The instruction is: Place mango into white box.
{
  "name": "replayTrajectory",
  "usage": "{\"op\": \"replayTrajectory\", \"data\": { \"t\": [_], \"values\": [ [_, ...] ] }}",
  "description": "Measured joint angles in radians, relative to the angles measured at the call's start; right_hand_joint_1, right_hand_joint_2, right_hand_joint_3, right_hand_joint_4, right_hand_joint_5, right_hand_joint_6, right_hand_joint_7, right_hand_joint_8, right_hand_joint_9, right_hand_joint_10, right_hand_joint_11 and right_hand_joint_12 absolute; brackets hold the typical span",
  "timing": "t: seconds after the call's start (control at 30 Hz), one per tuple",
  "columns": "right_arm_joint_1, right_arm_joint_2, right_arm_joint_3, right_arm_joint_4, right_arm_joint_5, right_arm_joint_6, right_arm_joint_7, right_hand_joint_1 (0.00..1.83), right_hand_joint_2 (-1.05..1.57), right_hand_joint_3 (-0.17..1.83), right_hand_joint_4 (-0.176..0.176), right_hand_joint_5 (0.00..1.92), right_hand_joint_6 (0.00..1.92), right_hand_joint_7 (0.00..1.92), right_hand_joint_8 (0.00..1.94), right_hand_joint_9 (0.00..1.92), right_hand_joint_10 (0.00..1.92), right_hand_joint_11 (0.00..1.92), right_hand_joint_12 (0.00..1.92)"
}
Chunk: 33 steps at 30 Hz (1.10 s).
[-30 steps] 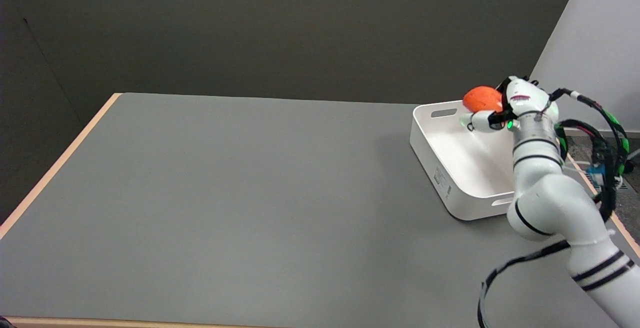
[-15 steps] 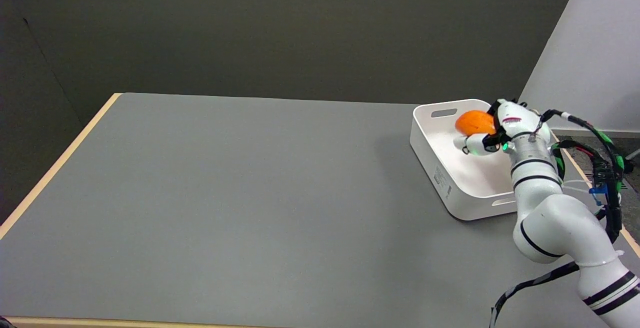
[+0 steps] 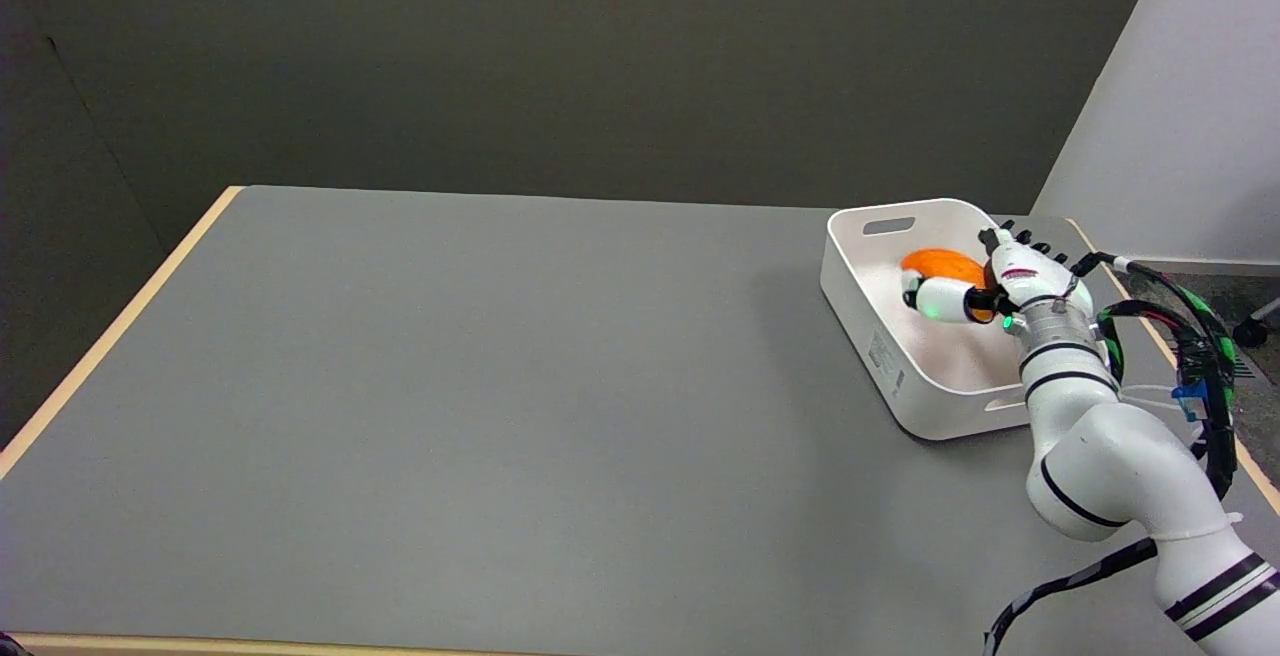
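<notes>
Right hand [image 3: 985,281] is positioned inside the white box [image 3: 870,321], approx. at its far half. Hand releases the mango [image 3: 938,263]: thumb lies across the fruit's near side, remaining fingers are spread away from it. Mango is orange, partly hidden by the hand, and sits low within the box walls; contact btw. mango and box floor cannot be determined from this view. Green indicator light is visible on the wrist.

White box stands on the grey bench [image 3: 480,416] near the bench's far right corner, w/ slot handles in its far and near walls. Right arm [image 3: 1100,446] enters from lower right, passing over the box's near right corner. Black cable bundle [image 3: 1200,356] runs alongside the arm, right of the box.
</notes>
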Motion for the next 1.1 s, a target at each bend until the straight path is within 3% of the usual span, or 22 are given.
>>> {"op": "replayTrajectory", "data": {
  "t": [0.07, 0.13, 0.27, 0.63, 0.7, 0.8, 0.87, 0.93, 1.03, 1.1],
  "values": [
    [-0.001, -0.002, 0.001, 0.001, 0.005, -0.002, 0.006, 0.14, 0.61, 0.87, -0.011, 0.01, 0.16, 0.00, 0.00, 0.00, 0.23, 0.00, 1.15],
    [-0.002, -0.004, 0.002, 0.000, 0.009, -0.004, 0.015, 0.15, 0.60, 0.90, -0.009, 0.00, 0.08, 0.00, 0.00, 0.00, 0.09, 0.00, 1.04],
    [-0.004, -0.007, 0.005, -0.008, 0.014, -0.013, 0.030, 0.18, 0.62, 0.81, -0.011, 0.00, 0.03, 0.00, 0.00, 0.00, 0.01, 0.00, 1.05],
    [-0.011, -0.013, 0.021, -0.057, -0.022, -0.091, 0.082, 0.14, 0.60, 0.85, -0.007, 0.00, 0.00, 0.00, 0.00, 0.00, 0.00, 0.00, 0.99],
    [-0.012, -0.014, 0.026, -0.068, -0.038, -0.111, 0.105, 0.17, 0.66, 0.75, 0.004, 0.00, 0.00, 0.00, 0.00, 0.00, 0.00, 0.00, 0.95],
    [-0.014, -0.015, 0.037, -0.089, -0.067, -0.148, 0.161, 0.22, 0.63, 0.90, 0.032, 0.00, 0.00, 0.00, 0.00, 0.00, 0.01, 0.00, 0.79],
    [-0.015, -0.016, 0.045, -0.101, -0.090, -0.176, 0.214, 0.27, 0.68, 0.91, 0.037, 0.00, 0.05, 0.00, 0.02, 0.00, 0.13, 0.00, 0.82],
    [-0.015, -0.017, 0.052, -0.113, -0.117, -0.204, 0.273, 0.32, 0.71, 0.97, 0.044, 0.03, 0.22, 0.05, 0.12, 0.05, 0.41, 0.01, 0.93],
    [-0.015, -0.019, 0.059, -0.130, -0.180, -0.246, 0.403, 0.37, 0.77, 1.00, 0.028, 0.22, 0.60, 0.36, 0.47, 0.32, 0.76, 0.11, 1.17],
    [-0.015, -0.022, 0.059, -0.138, -0.227, -0.261, 0.492, 0.48, 0.83, 0.92, -0.003, 0.39, 1.03, 0.55, 0.81, 0.53, 1.07, 0.06, 1.61]
  ]
}}
